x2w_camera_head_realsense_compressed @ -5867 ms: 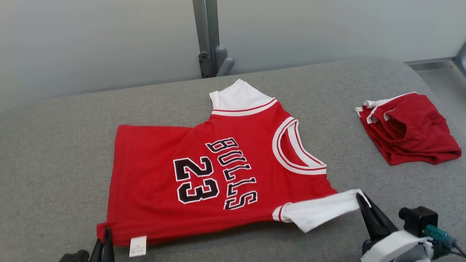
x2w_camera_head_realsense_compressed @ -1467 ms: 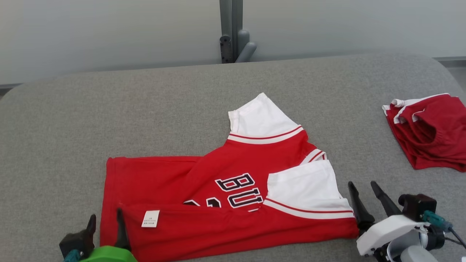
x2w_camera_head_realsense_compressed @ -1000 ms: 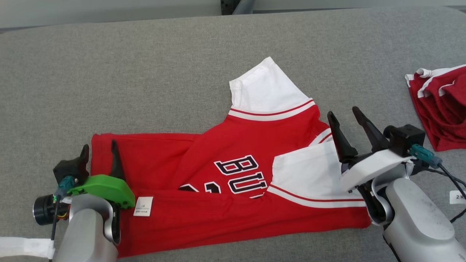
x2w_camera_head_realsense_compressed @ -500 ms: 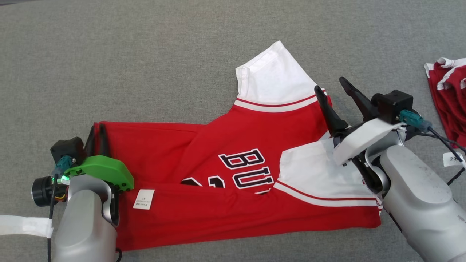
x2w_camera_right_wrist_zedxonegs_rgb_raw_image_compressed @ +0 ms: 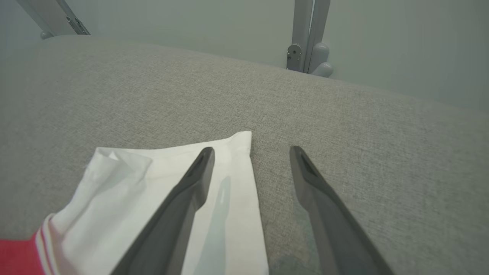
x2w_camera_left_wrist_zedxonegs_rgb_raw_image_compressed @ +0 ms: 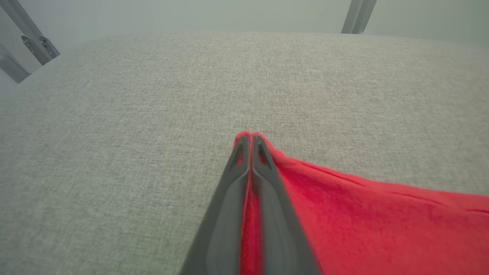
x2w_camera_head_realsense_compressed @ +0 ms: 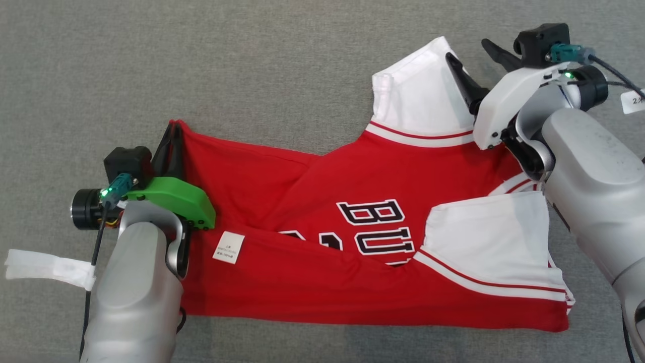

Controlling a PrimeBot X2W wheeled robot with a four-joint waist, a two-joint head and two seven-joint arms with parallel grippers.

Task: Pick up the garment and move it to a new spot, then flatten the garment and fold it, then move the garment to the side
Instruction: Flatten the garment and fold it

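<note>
Your left tool point(x2w_camera_head_realsense_compressed: 175, 130) has snapped together since half a second ago. It stood spread at the hem, and now it is clenched on the upper-left corner of the red knit jersey point(x2w_camera_head_realsense_compressed: 352, 176), white-sleeved with black lettering. In the left wrist view, red cloth is pinched between the fingers point(x2w_camera_left_wrist_zedxonegs_rgb_raw_image_compressed: 229, 198). Your right tool point(x2w_camera_head_realsense_compressed: 466, 49) has travelled to the upper right of the frame and is released wide. One finger is over the edge of the far white sleeve point(x2w_camera_right_wrist_zedxonegs_rgb_raw_image_compressed: 133, 191) and the other over the bare grey fabric counter point(x2w_camera_head_realsense_compressed: 151, 60) — contact I cannot tell. The jersey lies mid-frame on the counter, its lower edge folded up over the lettering, with a white label point(x2w_camera_head_realsense_compressed: 228, 248) at lower left.
</note>
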